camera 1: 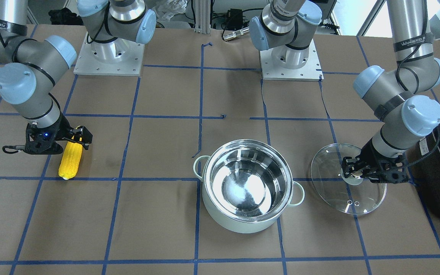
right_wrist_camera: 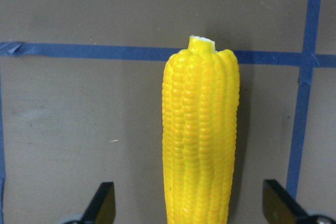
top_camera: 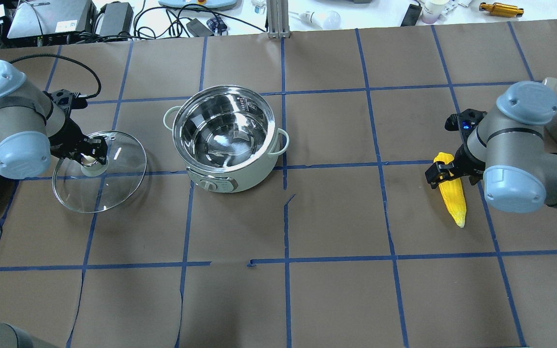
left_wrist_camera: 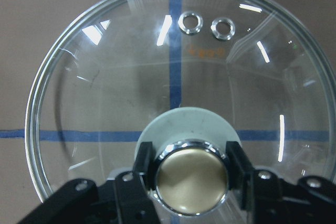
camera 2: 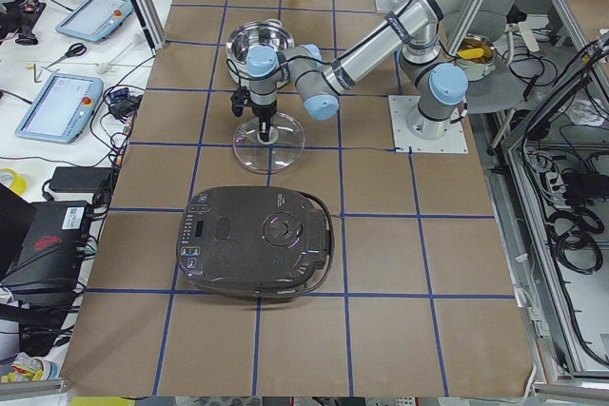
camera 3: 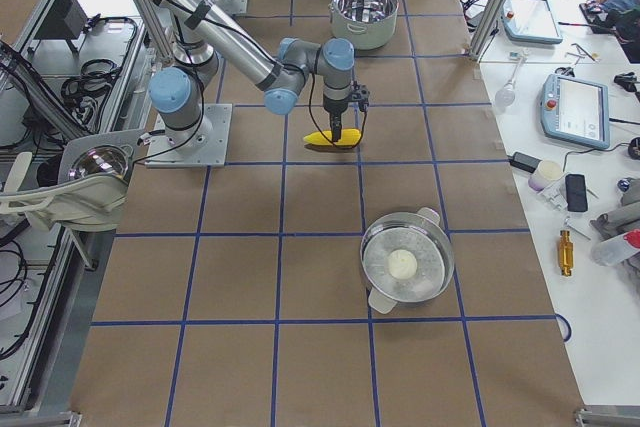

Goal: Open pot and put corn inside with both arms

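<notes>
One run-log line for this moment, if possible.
pot: open, empty | lid: just above table, left gripper on knob | corn: on table | right gripper: open, astride corn

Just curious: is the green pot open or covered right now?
Open. The pot shows its bare steel inside, empty; its glass lid is off to one side.

The right wrist view's bottom edge crops the corn [right_wrist_camera: 201,140].

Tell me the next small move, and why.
Probably close the right gripper on the corn: its fingers straddle it with gaps on both sides, so nothing is gripped yet. The pot already stands open, its lid off to one side.
</notes>
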Controlling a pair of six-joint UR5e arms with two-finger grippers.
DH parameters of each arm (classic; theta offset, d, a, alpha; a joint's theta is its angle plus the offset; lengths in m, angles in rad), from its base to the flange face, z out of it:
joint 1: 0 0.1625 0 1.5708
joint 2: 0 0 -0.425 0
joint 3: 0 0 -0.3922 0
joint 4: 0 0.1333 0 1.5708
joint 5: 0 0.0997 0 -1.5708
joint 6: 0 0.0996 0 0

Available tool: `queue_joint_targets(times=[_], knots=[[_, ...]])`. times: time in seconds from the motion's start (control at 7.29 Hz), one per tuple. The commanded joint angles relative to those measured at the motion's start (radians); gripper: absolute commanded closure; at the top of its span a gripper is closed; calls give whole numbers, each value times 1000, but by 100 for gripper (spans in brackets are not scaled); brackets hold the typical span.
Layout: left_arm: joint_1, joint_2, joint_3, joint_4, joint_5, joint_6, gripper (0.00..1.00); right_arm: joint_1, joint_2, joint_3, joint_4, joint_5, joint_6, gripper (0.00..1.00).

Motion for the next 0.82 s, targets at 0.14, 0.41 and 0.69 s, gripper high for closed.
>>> queue_joint_targets(times=[0.14,0.41,0.69], knots=[[3,-28,4,2,4,3,10,-3,57,-1,-57,0,0,57],[-17,16,48,-10,9,-9,0,-3,54,-5,-54,-12,12,100],[-52,122,214,-294,5,-63,0,10,44,-127,14,-5,40,100]])
